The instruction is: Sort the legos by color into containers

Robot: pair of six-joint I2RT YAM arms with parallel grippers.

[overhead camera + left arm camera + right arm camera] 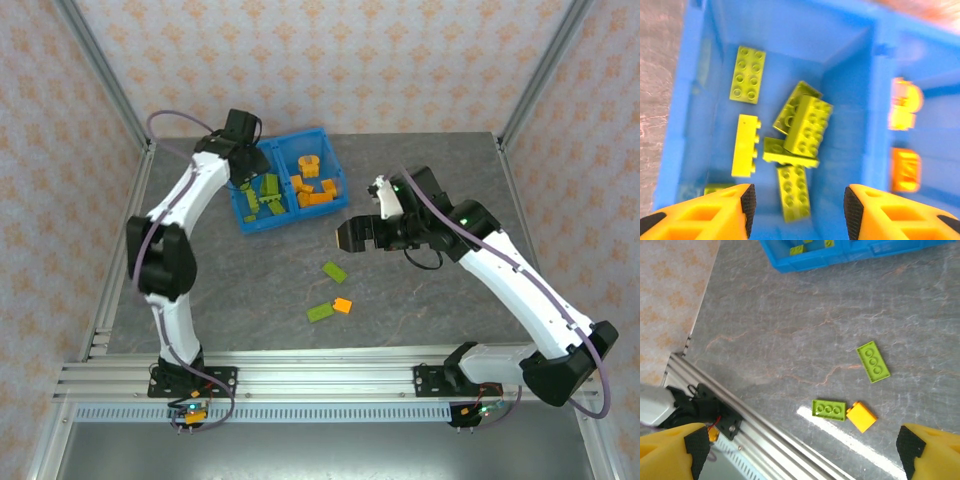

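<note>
**Step in hand.** Sorting looks nearly done. The bin stands at the far left-centre of the counter, with green legos in its left compartment and orange legos in its right. Three pieces lie loose on the counter.

**Left end effector**: directly above the left compartment, jaws partly open with nothing between them. The green legos lie below and just beyond its tips. This pose suits a drop-off.

**Right end effector**: jaws fully spread and empty, above the counter to the right of the bin. The far green plate lies apart from the other two. The near green plate touches or almost touches the orange brick.

**Next move, as judged.** Move the left end effector away from the bin towards the loose pieces. The far plate is the easier pick. The touching pair calls for jaws set so that only one piece is gripped.
</note>
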